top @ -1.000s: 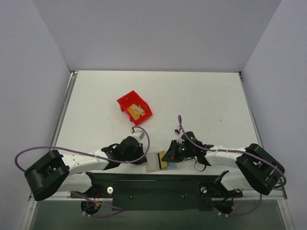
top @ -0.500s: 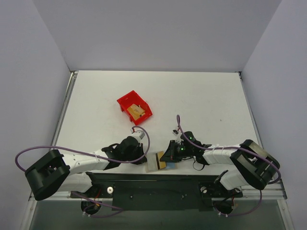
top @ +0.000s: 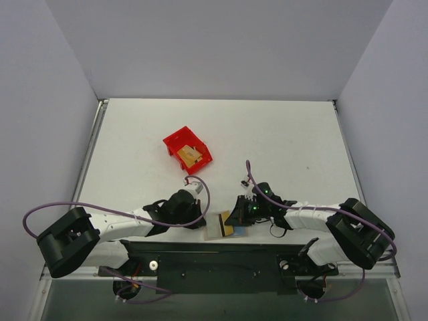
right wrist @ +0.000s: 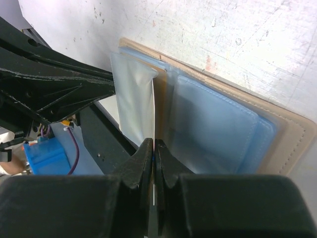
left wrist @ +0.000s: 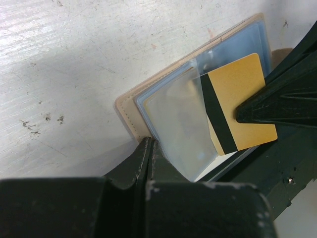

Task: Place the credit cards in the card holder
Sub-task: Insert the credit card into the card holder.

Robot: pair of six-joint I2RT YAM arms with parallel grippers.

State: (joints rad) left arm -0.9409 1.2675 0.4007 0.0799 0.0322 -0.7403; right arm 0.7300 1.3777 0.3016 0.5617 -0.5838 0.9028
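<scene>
**Item 1, left gripper [left wrist: 147,148].** It sits at the near left corner of the card holder [left wrist: 223,49]. The jaws are pressed fully together against the holder's left edge and hold it down.

**Item 2, card holder.** It lies open and flat at the near edge of the table [top: 281,147], between the two grippers, lining up.

**Item 3, right gripper [right wrist: 154,146].** It sits on the holder's right side. The jaws are closed tight on one credit card [left wrist: 242,104], pinched by its edge. The card's striped end lies under a clear sleeve and its orange end sticks out.

**Item 4, red bin [top: 174,142].** It stands well beyond the holder, up and to the left. At least one more orange card [top: 190,156] lies inside.

**Hazards, as we judge them:**
- The card's leading corner could catch on a pocket seam and bow or pivot in so thin a pinch.
- If the holder slips from under the left jaws, it could shift away from the card.
- A hard push could slide the holder along the table's edge, since only the left gripper at its left edge restrains it.
- The card could ride between the wrong layers, and we cannot tell which pocket it has entered.
</scene>
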